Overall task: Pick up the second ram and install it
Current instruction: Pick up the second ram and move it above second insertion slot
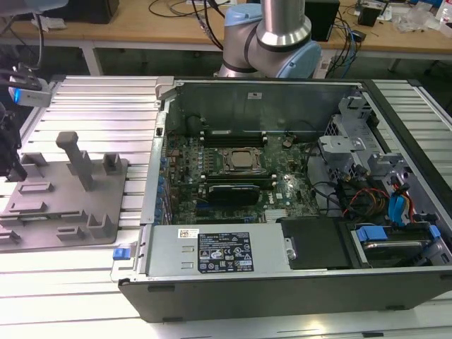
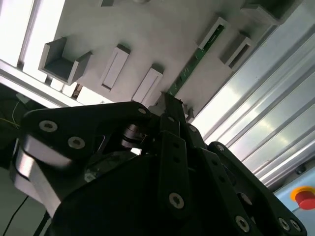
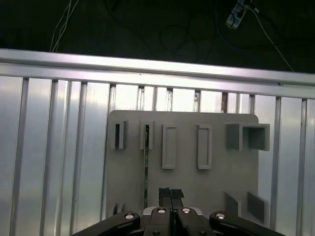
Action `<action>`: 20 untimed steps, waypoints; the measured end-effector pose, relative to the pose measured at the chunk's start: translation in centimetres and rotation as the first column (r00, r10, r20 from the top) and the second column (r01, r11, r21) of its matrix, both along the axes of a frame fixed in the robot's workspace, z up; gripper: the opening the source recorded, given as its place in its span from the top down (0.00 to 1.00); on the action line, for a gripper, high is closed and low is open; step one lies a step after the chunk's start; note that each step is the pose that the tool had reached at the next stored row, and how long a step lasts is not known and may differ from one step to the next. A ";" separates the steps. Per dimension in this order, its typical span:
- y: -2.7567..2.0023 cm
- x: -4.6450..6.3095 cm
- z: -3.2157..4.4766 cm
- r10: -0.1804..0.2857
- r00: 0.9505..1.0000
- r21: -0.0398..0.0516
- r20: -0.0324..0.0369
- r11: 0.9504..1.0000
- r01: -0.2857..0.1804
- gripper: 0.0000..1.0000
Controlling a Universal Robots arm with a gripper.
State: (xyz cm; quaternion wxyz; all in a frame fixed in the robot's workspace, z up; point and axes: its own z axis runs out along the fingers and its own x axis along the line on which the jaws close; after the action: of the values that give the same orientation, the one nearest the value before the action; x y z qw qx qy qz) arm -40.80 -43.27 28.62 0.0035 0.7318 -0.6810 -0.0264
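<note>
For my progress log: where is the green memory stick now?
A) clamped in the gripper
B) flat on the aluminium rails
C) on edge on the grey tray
C: in the first wrist view the second ram stands on edge on the grey tray, beside the gripper.

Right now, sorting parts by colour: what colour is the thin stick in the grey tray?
Green: the long narrow circuit-board stick; clearest in the second wrist view.

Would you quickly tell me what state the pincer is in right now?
Pincer: closed, with nothing between its tips; the second ram lies ungripped in the grey tray.
</note>
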 end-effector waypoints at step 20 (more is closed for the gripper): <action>-1.15 -0.9 -3.96 0.009 1.000 0.000 0.000 1.000 -0.009 0.92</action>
State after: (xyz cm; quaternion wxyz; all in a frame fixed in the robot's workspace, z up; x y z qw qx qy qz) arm -41.74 -44.42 24.66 0.0037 0.7349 -0.6777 -0.0265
